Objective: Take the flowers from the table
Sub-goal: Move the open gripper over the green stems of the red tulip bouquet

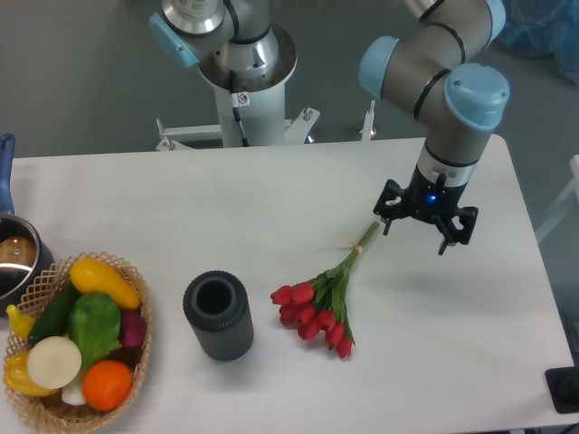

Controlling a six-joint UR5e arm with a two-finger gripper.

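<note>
The gripper [423, 227] is being held with fingers [447, 241] spread wide, nothing gripped, hanging well above the table, to the right of the stem end of the flowers [318, 306]. The flowers are lying flat on the table [271, 199], red buds pointing toward the near edge, stems running up toward the gripper. Beside the buds a dark ribbed cup [218, 316] is standing upright, looking hollow inside. At the left a wicker basket [36, 411] is being filled by vegetables [77, 339], and a pot [14, 258] is being cropped by the edge
</note>
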